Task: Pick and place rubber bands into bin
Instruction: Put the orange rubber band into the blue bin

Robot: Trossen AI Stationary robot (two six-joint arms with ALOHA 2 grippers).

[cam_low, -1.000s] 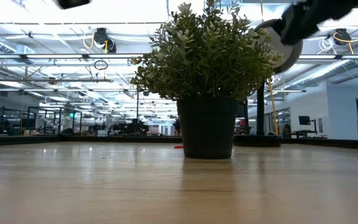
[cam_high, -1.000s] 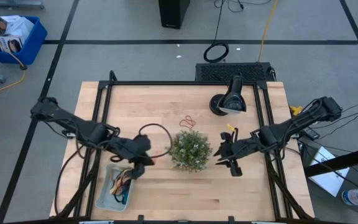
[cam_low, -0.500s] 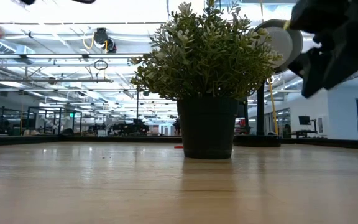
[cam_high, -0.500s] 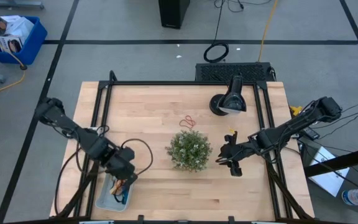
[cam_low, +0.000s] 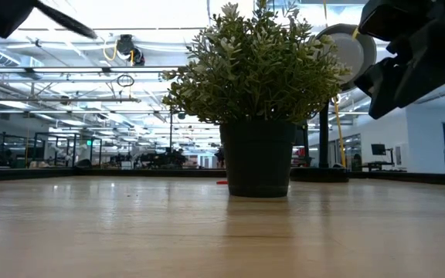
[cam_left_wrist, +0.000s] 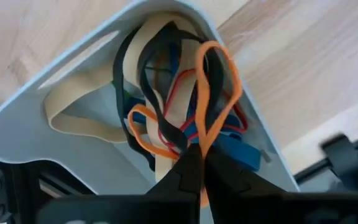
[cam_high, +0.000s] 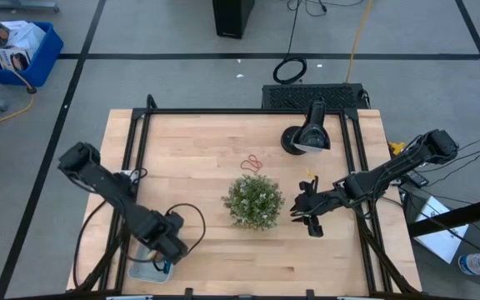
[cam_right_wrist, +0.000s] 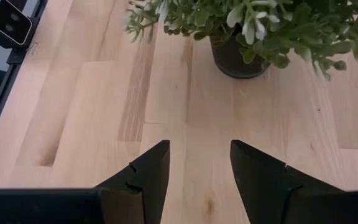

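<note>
Pale blue bin (cam_left_wrist: 55, 124), orange, red, tan, black, blue rubber bands (cam_left_wrist: 185, 118), green plant (cam_high: 255, 201)

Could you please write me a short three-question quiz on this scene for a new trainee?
1. True or false: the left gripper is over the bin, its jaws shut on an orange band.
2. Which side of the plant are the loose red bands on the table? A) toward the lamp B) toward the bin C) under the right gripper
3. Fill in: the right gripper's jaws are ____ and hold nothing.

Key: 1 true; 2 A; 3 open
</note>
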